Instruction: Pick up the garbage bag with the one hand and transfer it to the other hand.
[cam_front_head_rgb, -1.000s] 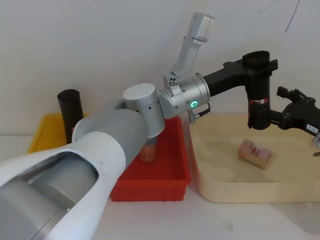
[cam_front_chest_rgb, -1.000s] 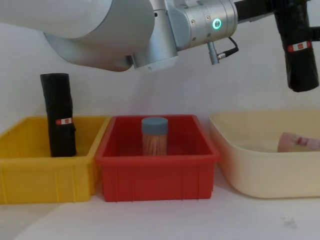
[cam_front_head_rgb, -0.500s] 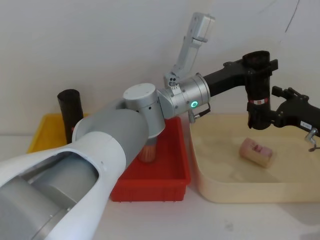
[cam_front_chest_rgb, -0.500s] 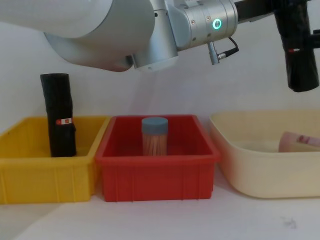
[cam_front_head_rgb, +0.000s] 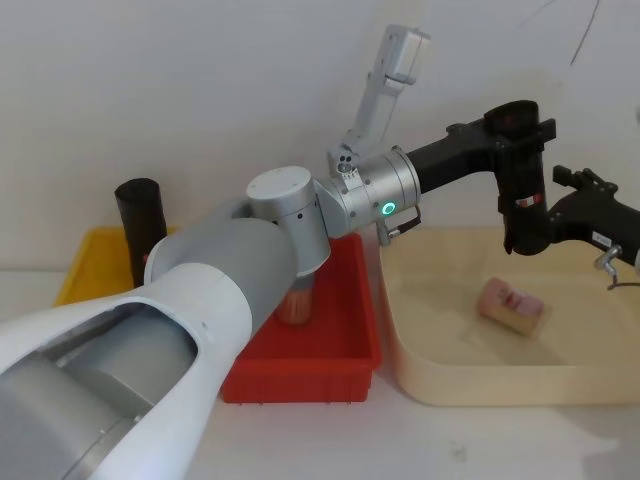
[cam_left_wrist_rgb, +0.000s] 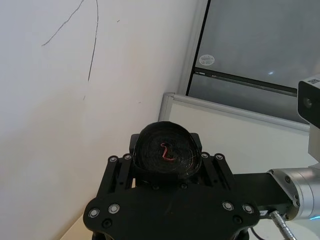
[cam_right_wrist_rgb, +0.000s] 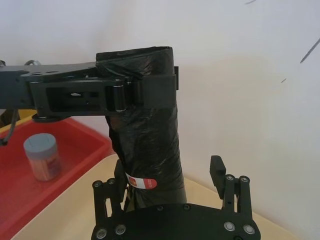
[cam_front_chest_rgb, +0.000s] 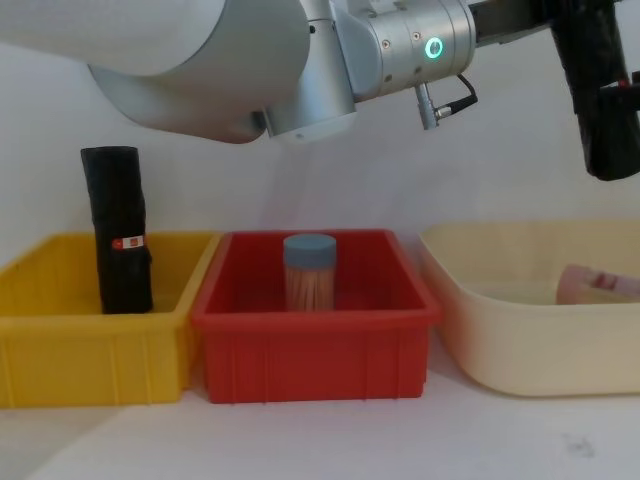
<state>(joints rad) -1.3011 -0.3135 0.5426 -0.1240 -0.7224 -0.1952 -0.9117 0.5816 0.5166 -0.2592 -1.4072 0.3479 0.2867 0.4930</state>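
Up top, left claw (cam_front_head_rgb: 512, 130) grips garbage bag (cam_front_head_rgb: 524, 205); right claw's (cam_front_head_rgb: 540, 222) wide open, near the bag.

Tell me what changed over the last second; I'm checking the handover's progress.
The right tool moved in from the right and now brackets the lower part of the bag, around its label; it is still open. The left tool kept its grip near the bag's top, holding it upright over the beige tub. Bins and jars stayed put.

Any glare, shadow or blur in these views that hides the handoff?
Head view: even light, no glare, garbage bag sharp. Chest view: the bag is cropped at the frame's top right. Right wrist view: right gripper near the lens, label legible. Left wrist view: left gripper dark, bag's end clear.
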